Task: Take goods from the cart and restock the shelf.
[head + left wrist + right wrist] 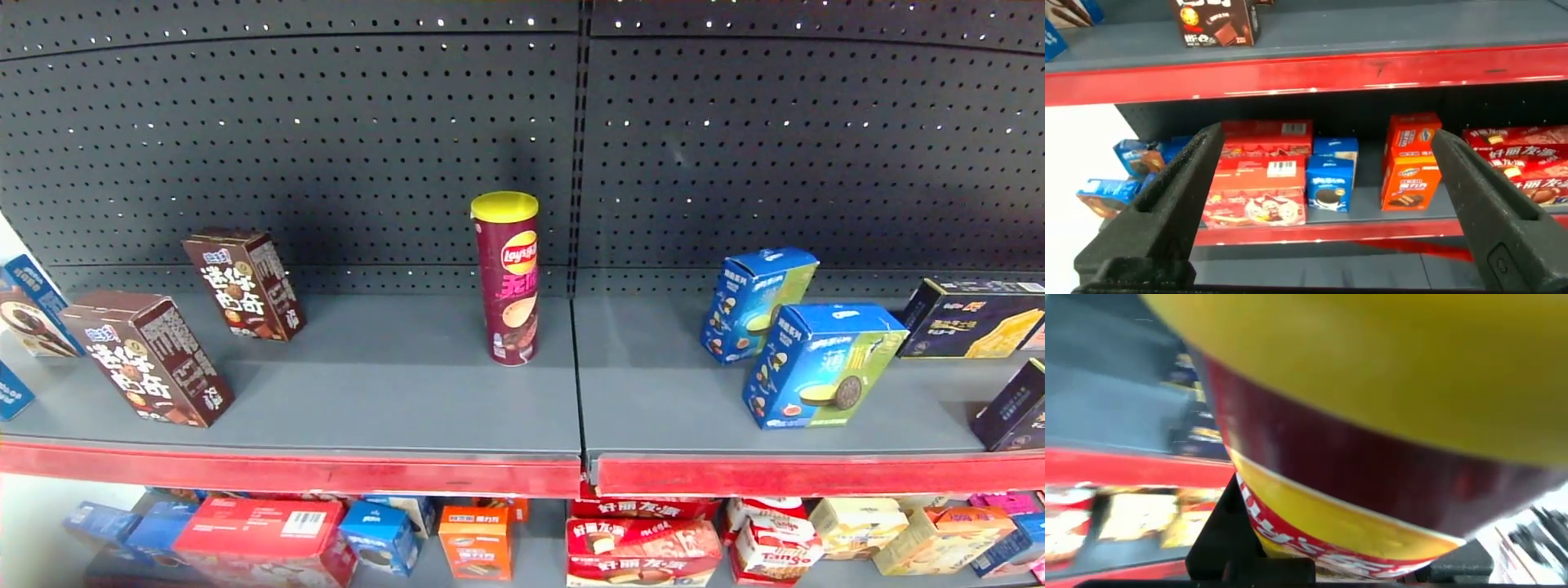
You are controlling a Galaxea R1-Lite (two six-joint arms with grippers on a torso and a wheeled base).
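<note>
1. Head view: the grey metal shelf deck with a red front strip (367,400) carries one upright maroon cardboard crisp tube with a yellow plastic lid (506,278). It stands near the middle seam. Brown cartons (151,359) sit well to the left and blue-and-green biscuit cartons (820,363) to the right. There is bare deck on both sides of the shelved tube.

2. Left wrist view: the left gripper (1327,137) has its jaws spread wide with nothing between them. Beyond it is the lower shelf with red cartons (1261,180) and an orange carton (1411,167).

3. Right wrist view: a second maroon tube with a yellow cap (1372,457) lies close against the camera. The right gripper (1339,563) appears clamped around its body, in front of the red shelf edge (1118,461).

4. Handling, as judged:
   - The tube is light and thin-walled, with a glossy, slippery skin, and its contents are brittle.
   - It is tall and narrow, so it is prone to topple or roll.
   - Hold it on the mid-body with a moderate squeeze, never on the press-fit lid.

5. Comparison: the head view supplies the free placing ground beside the shelved tube. The right wrist view supplies the state of the grip, and the left wrist view supplies the stock on the lower shelf.
</note>
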